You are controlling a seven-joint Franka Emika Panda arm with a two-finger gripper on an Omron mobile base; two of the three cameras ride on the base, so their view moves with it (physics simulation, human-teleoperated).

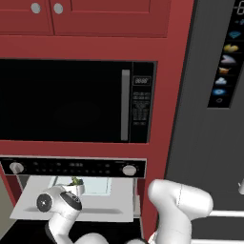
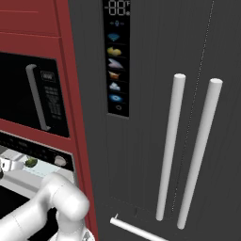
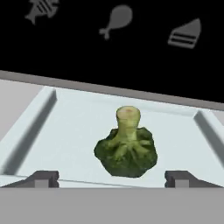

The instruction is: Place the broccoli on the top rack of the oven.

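The broccoli (image 3: 126, 148) lies with its pale stalk pointing away from the hand and its dark-green head toward it. It seems to rest on the glass window of the oven's lowered pale grey door (image 1: 114, 202). It also shows as a small green floret (image 1: 76, 181) just under the black control strip (image 1: 71, 167), and at the left edge of the right base view (image 2: 31, 162). My gripper (image 3: 113, 178) is open, its two fingertips (image 3: 43, 178) standing wide apart on either side of the floret without touching it. The hand (image 1: 74, 188) hovers close over the door.
A black microwave (image 1: 62, 100) with a keypad sits above the oven in the red cabinet. To the right stands a dark fridge (image 2: 188, 117) with two long white handles. White knobs (image 1: 129, 170) mark the ends of the control strip. My own elbow (image 1: 181, 200) bulks low right.
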